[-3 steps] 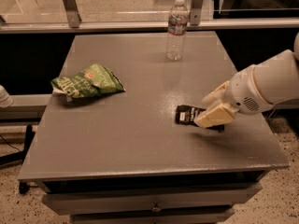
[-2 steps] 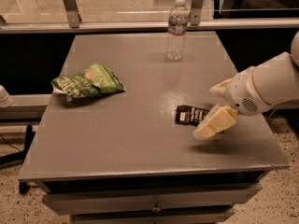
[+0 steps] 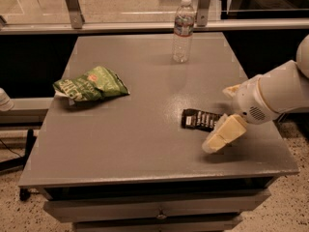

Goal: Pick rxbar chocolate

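One flat bar, little to grip

Flat on the tabletop, near the right edge and somewhat toward the front, lies the bar, its long side running left to right. The gripper is at the bar's right end with its fingers spread open, one on the back side and one on the front side. Nothing is held. Whether either finger touches the wrapper cannot be told.

The likeliest failure is a missed or weak grasp. The bar is thin and its wrapper looks glossy, so fingers closing slightly too high would probably slide over it. If one finger meets it first, the bar could skid or turn on the smooth tabletop before the other arrives. Only the right end lies between the fingers, so even a good pinch may let the bar pivot, droop or slip out on the lift. Going too low risks the fingertips jamming against the tabletop.

The bag near the left edge and the bottle near the back edge are well apart, so neither should interfere.
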Motion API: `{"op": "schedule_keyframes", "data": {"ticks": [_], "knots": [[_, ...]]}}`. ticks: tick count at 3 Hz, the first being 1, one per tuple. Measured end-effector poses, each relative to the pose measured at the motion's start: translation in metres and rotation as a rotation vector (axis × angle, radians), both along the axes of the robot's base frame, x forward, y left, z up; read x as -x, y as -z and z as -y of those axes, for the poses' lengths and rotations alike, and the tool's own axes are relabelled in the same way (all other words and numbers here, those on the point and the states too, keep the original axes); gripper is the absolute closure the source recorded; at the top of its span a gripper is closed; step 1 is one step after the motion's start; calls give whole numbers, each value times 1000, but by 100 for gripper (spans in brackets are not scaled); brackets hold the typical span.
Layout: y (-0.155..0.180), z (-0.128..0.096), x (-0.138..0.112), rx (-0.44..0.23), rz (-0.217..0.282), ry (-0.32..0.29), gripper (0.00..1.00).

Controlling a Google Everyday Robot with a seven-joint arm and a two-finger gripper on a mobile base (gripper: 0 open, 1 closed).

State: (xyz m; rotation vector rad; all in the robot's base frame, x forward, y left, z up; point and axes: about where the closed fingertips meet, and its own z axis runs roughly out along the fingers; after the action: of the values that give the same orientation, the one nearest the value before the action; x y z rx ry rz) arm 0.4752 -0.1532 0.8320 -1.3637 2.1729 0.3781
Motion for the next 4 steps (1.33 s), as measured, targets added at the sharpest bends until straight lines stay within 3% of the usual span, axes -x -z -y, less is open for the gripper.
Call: {"op": "schedule_keyframes", "data": {"ticks": [1, 4], "knots": [[7, 2, 2, 2, -12, 4, 17], [1, 9, -4, -3, -25, 31, 88]]}}
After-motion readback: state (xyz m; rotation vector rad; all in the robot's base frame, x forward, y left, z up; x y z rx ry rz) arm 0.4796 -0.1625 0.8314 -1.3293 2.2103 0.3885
